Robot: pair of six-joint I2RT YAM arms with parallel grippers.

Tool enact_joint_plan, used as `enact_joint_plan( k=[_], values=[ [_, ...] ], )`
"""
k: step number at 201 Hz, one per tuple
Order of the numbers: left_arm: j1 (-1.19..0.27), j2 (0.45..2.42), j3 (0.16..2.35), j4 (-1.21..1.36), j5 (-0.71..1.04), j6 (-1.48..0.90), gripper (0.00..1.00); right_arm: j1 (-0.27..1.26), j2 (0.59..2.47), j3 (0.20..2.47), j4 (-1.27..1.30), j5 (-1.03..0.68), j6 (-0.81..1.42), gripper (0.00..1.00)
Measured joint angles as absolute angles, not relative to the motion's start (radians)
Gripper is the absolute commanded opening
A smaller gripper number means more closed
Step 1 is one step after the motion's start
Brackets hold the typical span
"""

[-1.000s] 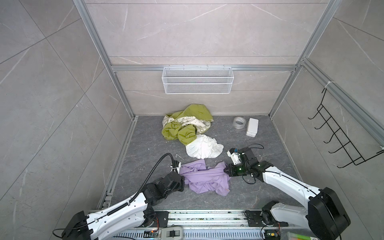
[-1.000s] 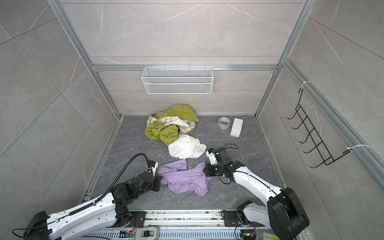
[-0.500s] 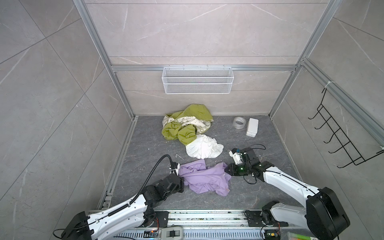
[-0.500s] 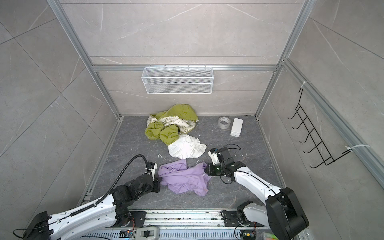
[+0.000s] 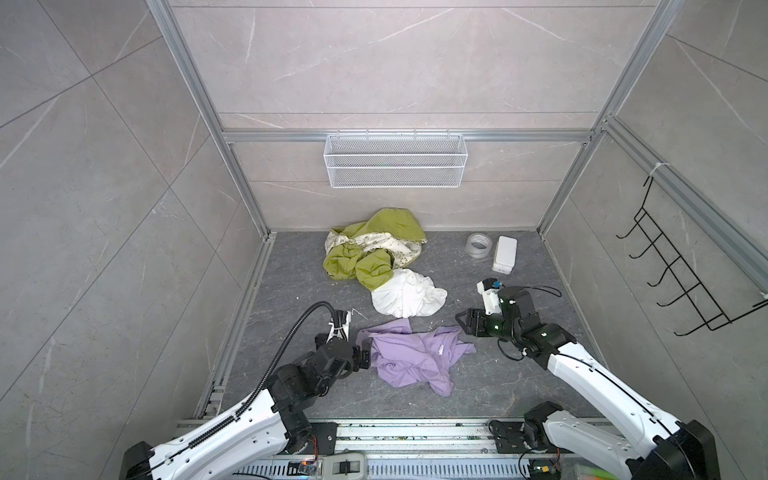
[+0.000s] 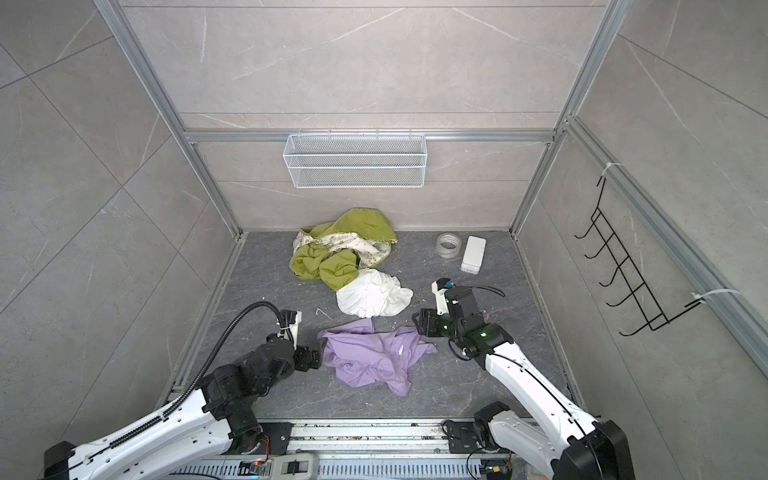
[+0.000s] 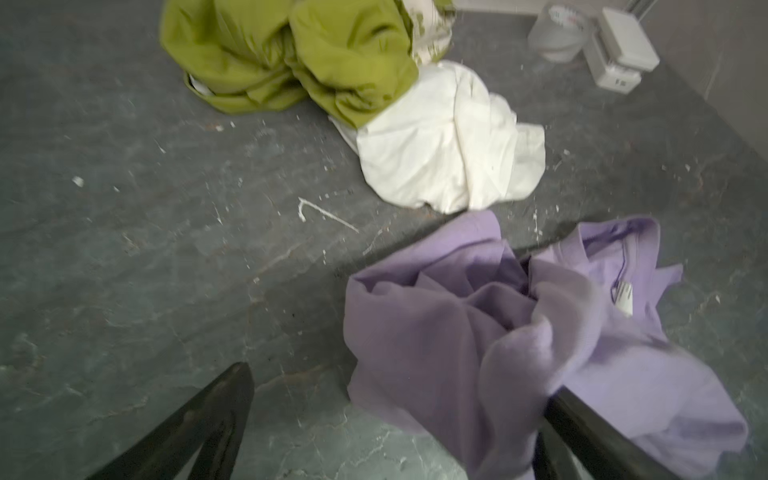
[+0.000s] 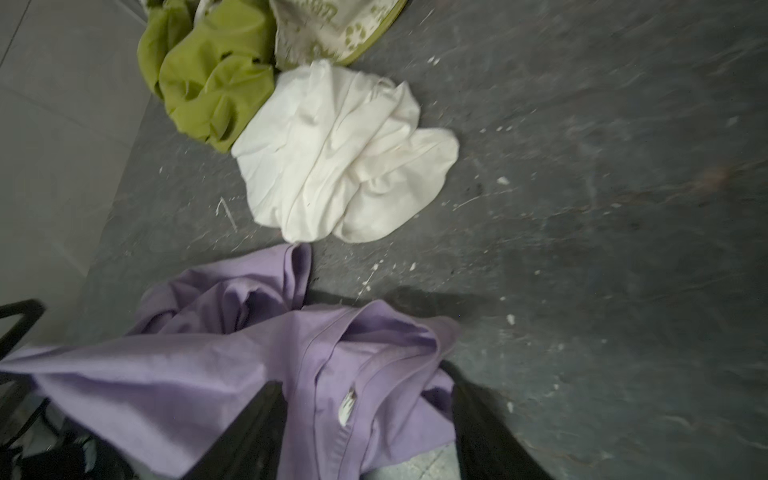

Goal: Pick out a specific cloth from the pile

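Both hands newly parted, lilac cloth [image 5: 409,353] loose between, clear of pile [image 5: 374,253].

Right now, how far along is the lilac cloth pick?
Done: the lilac cloth lies by itself on the floor, clear of the pile. In hand: nothing; the left pincer and right pincer stand open at its edges. Left: apparently only pulling both arms back.

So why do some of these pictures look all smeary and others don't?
Both wrist views are smeared, probably because those cameras are moving: in the left wrist view the lilac cloth looks soft, and in the right wrist view the floor streaks. Both top views are sharp, with even light, though the wall lines bend near the edges.
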State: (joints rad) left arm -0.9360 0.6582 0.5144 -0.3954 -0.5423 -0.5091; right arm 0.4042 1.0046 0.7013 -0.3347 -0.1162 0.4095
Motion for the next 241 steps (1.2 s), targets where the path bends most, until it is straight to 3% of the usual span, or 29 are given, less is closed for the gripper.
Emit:
enact_joint_plan(
  k=[15,26,52,76,129,169,191,221,241],
  values=[
    [-0.936,0.673,0.554,-0.419,-0.609,-0.489,1.0,0.403,0.998,0.696,-0.285,-0.012,0.382,0.75],
    [-0.936,0.702,0.59,-0.437,-0.657,-0.469,0.99,0.402,0.996,0.678,-0.216,0.063,0.346,0.84],
    [-0.931,0.786,0.676,-0.448,-0.706,-0.387,0.99,0.402,1.008,0.61,-0.054,0.228,0.235,0.9],
    [-0.929,0.791,0.73,-0.451,-0.65,-0.318,0.99,0.4,1.049,0.582,0.022,0.334,0.154,0.9],
    [-0.929,0.642,0.821,-0.548,-0.391,-0.286,0.99,0.398,1.03,0.582,0.055,0.4,0.122,0.89],
    [-0.909,0.612,0.842,-0.61,-0.443,-0.271,0.99,0.392,1.028,0.547,0.171,0.46,0.117,0.85],
    [-0.736,0.68,0.826,-0.578,-0.405,-0.24,0.98,0.364,1.066,0.47,0.311,0.493,0.107,0.85],
    [-0.306,0.847,0.754,-0.422,-0.272,-0.239,0.97,0.338,1.191,0.45,0.408,0.513,0.029,0.87],
    [-0.212,0.966,0.695,-0.318,-0.287,-0.224,0.98,0.329,1.263,0.45,0.475,0.514,-0.021,0.88]
  ],
)
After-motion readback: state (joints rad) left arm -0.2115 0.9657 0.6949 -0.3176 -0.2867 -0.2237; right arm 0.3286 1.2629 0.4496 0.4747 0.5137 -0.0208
